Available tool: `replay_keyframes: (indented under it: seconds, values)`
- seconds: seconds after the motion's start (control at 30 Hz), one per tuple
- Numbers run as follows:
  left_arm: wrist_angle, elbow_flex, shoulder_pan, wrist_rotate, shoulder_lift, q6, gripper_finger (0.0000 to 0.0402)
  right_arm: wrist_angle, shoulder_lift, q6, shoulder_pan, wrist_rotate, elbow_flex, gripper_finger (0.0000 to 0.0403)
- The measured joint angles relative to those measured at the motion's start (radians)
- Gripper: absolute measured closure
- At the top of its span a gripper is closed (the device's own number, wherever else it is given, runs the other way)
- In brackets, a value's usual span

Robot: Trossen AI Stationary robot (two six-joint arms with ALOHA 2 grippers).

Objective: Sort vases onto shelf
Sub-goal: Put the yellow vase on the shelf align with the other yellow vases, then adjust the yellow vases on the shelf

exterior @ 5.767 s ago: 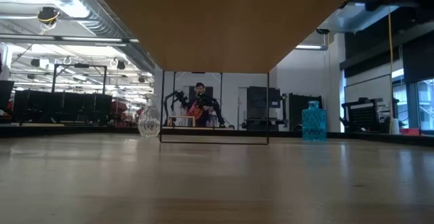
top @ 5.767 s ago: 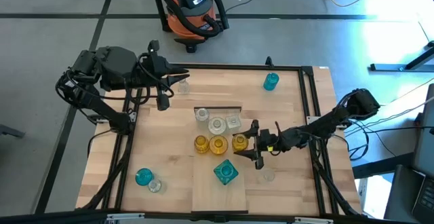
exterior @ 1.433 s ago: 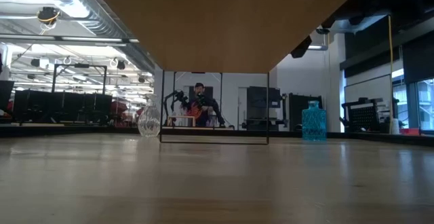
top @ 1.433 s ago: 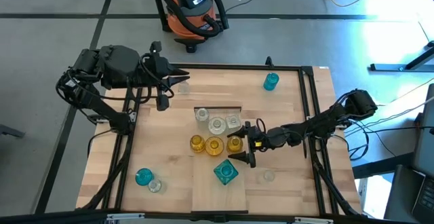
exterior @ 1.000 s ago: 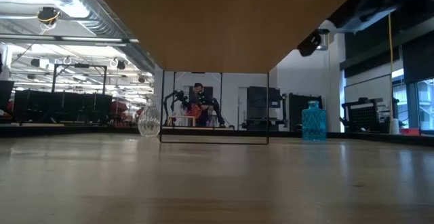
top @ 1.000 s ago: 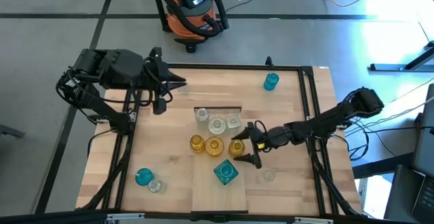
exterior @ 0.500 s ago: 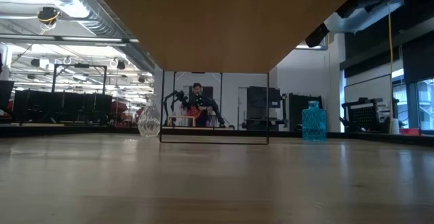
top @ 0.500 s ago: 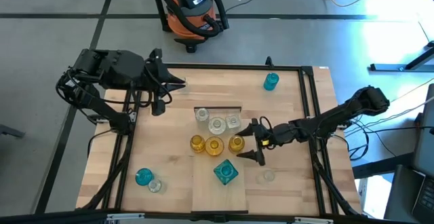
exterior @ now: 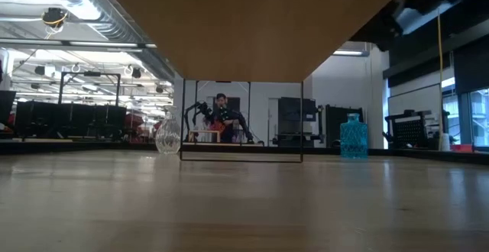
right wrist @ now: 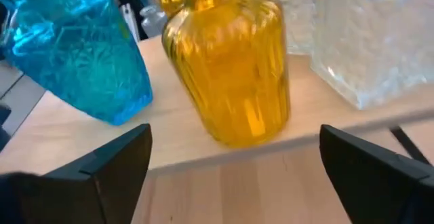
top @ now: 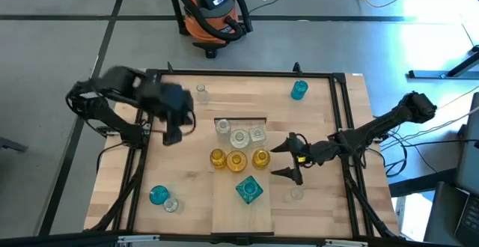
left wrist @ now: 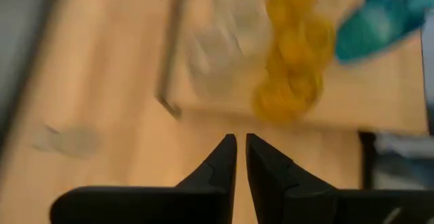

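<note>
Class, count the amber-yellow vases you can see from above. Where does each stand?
3. The amber vases stand in a row on the shelf: left, middle, right, nearest the open right gripper.

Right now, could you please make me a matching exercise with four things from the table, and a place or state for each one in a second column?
Things:
1. right gripper
2. left gripper
3. square teal vase
4. round teal vase

Places or states:
A. stands on the shelf, nearer the front than the amber vases
B. fingers shut, empty
C. stands off the shelf, at the table's far right corner
D. fingers wide open, beside the shelf's right edge

Pairs: 1-D, 2-B, 3-A, 4-C
</note>
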Motion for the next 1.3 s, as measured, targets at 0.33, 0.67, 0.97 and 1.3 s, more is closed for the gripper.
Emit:
replay_keyframes:
  seconds: [0.33,0.67,0.97,1.3]
  values:
    - [0.18,-0.513,-0.036,0.103,-0.086,-0.186,0.0399,-0.038,-0.018,0.159,0.015,0.193,0.001,0.0024]
    - [0.526,-0.731,-0.034,0.272,-0.137,-0.247,0.0401,-0.085,-0.018,0.175,0.015,0.189,0.0,0.0024]
    - [0.597,-0.734,-0.025,0.262,-0.131,-0.267,0.0401,-0.158,-0.019,0.247,0.015,0.259,0.0,0.0024]
    - [0.67,-0.734,-0.026,0.291,-0.126,-0.263,0.0401,-0.106,-0.019,0.242,0.015,0.289,0.0,0.0024]
